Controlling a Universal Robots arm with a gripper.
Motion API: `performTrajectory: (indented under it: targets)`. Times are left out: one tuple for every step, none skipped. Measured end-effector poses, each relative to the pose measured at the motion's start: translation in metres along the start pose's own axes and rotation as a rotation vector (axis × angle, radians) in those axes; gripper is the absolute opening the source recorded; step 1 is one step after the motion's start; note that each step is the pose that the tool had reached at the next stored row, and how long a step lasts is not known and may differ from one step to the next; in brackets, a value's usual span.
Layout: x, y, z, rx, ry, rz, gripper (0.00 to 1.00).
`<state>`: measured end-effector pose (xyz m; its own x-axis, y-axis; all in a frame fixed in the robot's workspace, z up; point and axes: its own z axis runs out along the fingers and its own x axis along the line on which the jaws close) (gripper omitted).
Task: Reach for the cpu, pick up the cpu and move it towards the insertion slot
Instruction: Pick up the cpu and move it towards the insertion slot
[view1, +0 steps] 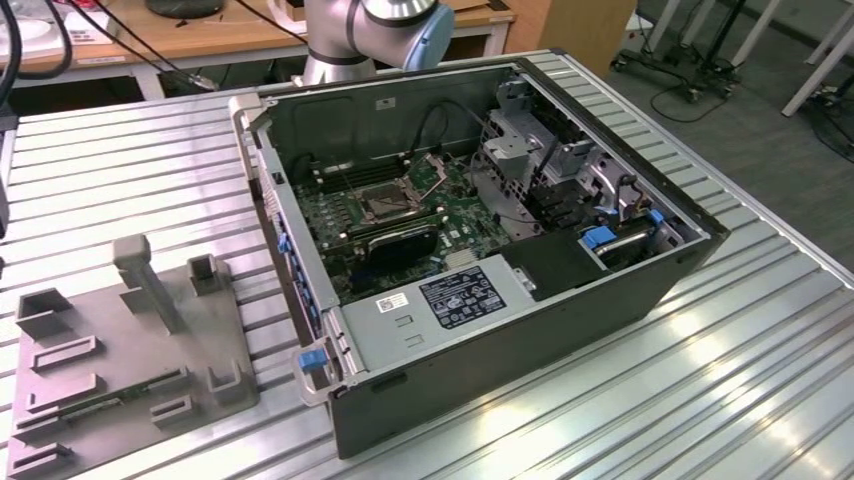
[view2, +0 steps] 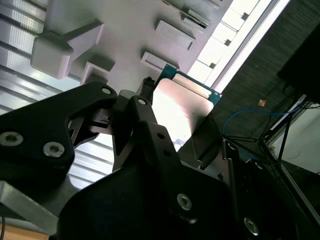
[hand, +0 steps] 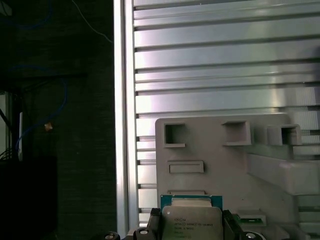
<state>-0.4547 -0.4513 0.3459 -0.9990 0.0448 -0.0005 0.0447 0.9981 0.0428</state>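
An open black desktop computer case (view1: 534, 330) is lying on its side on your ribbed aluminium table (view1: 747, 350). Its raised walls are ringing the green motherboard (view1: 454, 200), where the insertion slot (view1: 384, 205), a square dark socket in a silvery metal frame, is sitting. Long narrow memory slots (view1: 350, 172) are running just beside that socket, a grey metal drive cage (view1: 527, 150) is rising to the exterior view's right of it, and black cables (view1: 434, 125) are looping above the board. To the exterior view's left of the case, a grey plastic tray (view1: 120, 340) with square recesses and upright posts is resting on the table, with a long thin green circuit strip (view1: 114, 400) lying in it. Your arm's silver joint with its pale blue cap (view1: 387, 25) is standing beyond the far wall of the case. In both wrist views your black gripper (view2: 180, 112) is clenching the cpu (hand: 192, 222), a small flat square chip with a silvery metal top and thin green border, by two opposite edges, with one of its fingers (hand: 155, 225) on each side. The chip is hanging over the tray, apart from it, with the table's edge behind it, well apart from the socket.
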Motion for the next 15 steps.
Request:
performTrajectory:
  targets:
    - [0.0000,0.0000,-0.0010,-0.0003,-0.0001,0.000,0.55]
    - [0.0000,0.0001,-0.0020,-0.0004,-0.0001,0.000,0.55]
    - [0.0000,0.0001,-0.0033,-0.0006,-0.0001,0.000,0.55]
    - [0.0000,0.0002,-0.0048,-0.0009,-0.0001,0.000,0.55]
    - [0.0000,0.0003,-0.0066,-0.0010,-0.0001,0.000,0.55]
    - [0.0000,0.0003,-0.0086,-0.0011,-0.0001,0.000,0.55]
    - [0.0000,0.0004,-0.0106,-0.0012,-0.0001,0.000,0.55]
    - [0.0000,0.0005,-0.0127,-0.0013,0.0000,0.000,0.55]
    - [0.0000,0.0006,-0.0146,-0.0014,0.0000,0.000,0.55]
    - [0.0000,0.0007,-0.0164,-0.0014,0.0000,0.000,0.55]
    - [0.0000,0.0008,-0.0181,-0.0016,-0.0001,0.000,0.55]
    - [0.0000,0.0008,-0.0198,-0.0016,-0.0001,0.000,0.55]
    - [0.0000,0.0009,-0.0216,-0.0017,-0.0001,0.000,0.55]
    - [0.0000,0.0010,-0.0234,-0.0017,-0.0001,0.000,0.55]
    - [0.0000,0.0010,-0.0254,-0.0017,-0.0001,0.000,0.55]
